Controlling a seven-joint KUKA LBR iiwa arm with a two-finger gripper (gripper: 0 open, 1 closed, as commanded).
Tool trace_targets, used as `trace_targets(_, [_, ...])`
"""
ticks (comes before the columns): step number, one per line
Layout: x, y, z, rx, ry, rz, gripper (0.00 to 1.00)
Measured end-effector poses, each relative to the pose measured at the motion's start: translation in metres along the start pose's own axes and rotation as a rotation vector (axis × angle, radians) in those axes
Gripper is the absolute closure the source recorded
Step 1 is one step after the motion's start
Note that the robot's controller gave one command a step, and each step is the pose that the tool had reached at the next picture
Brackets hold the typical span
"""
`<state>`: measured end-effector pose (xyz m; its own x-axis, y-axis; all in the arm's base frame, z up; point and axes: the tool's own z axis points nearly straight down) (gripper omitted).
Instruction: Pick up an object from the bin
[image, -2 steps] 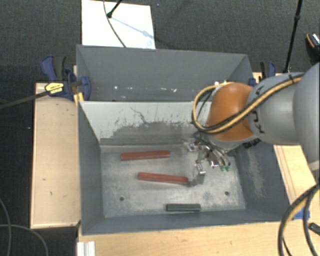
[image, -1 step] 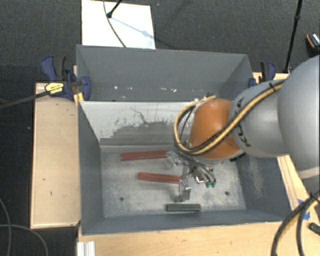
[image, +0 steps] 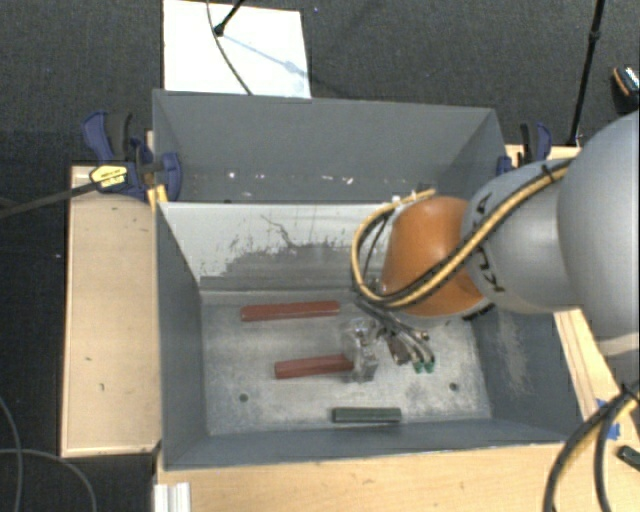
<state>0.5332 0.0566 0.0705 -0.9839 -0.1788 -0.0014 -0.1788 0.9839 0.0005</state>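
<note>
Your gripper (image: 366, 358) sits low in the grey bin (image: 260, 410), at the right-hand end of the lower reddish-brown bar (image: 305, 369). That bar lies flat on the bin floor near the middle, running roughly left to right. You cannot tell from this view whether the gripper is open or closed, or whether it has the bar in it. Its metal parts overlap the bar's end, and the orange wrist cover (image: 425, 255) with its looped cables hangs just above and hides the approach. Treat this bar as the likely target, since it is the thing the gripper meets.

The layout favours you. A second reddish-brown bar (image: 290, 312) lies nearly parallel further back, towards the sloped rear wall and apart from the first. A dark grey-green bar (image: 366, 415) lies close to the front wall, just in front of the gripper. None of the three touch, so a grasp on one should not drag another. Meeting the bar at its end rather than its middle probably follows from the arm reaching in from the right. Expect the long free end to tip down on lifting.
</note>
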Motion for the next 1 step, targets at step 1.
trace_targets(1, [-0.0192, 0.0003, -0.2236, 0.002, -0.011, -0.023, 1.0])
